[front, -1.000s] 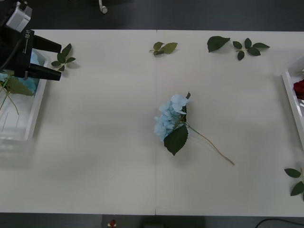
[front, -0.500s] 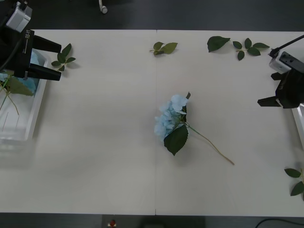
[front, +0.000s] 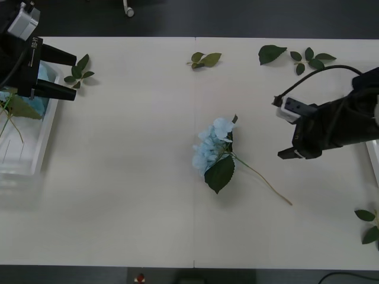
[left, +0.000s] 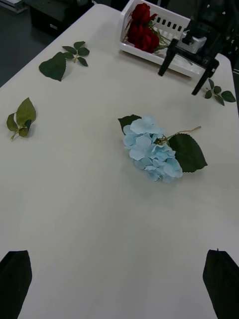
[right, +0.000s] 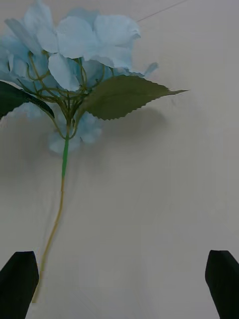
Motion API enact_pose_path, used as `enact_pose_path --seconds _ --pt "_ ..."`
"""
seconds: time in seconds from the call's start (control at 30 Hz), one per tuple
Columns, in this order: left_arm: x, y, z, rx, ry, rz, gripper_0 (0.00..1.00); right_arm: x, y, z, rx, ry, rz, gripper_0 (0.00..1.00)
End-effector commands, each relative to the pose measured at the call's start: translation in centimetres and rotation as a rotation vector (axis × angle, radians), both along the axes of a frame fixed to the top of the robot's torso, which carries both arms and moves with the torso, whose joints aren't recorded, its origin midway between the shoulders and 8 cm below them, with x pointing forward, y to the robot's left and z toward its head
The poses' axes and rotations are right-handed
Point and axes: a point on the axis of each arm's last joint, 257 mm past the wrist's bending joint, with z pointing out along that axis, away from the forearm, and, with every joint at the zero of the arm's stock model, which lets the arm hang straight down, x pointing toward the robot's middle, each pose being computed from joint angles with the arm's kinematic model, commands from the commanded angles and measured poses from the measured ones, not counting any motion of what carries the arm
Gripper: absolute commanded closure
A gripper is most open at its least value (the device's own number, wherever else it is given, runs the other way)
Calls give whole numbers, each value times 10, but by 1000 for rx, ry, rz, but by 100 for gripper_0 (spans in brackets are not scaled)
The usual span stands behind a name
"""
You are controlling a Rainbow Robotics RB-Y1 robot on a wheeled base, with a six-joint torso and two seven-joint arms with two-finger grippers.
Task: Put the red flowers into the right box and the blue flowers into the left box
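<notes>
- You are looking at one blue flower (front: 212, 151) lying flat at mid-table, its pale head away from the right gripper (front: 284, 127) and its thin stem trailing toward that gripper's side.
- Your right gripper is hovering beside the stem end with its fingers spread wide and nothing between them, so it is the nearer arm by far.
- Your left gripper (front: 66, 75) is waiting, open and empty, over the left box (front: 41, 137), well apart from the flower.
</notes>
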Motion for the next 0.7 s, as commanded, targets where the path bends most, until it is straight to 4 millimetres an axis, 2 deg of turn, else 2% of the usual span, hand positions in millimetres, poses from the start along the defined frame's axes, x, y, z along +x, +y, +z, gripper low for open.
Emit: enact_pose_path --seconds 0.03,0.17,0.37,0.57,0.7 --pt "-2 12 7 42 -18 4 0 12 35 17 16 19 -39 2" --pt "-2 12 7 42 -18 4 0 15 42 10 -38 72 -90 2" --pt "-2 12 7 42 -18 4 0 14 34 -4 -148 105 -163 2" --pt "-2 12 7 42 -18 4 0 5 24 -30 -239 120 -203 2" --pt "-2 12 7 42 -18 4 0 -2 25 -51 -275 114 -211 2"
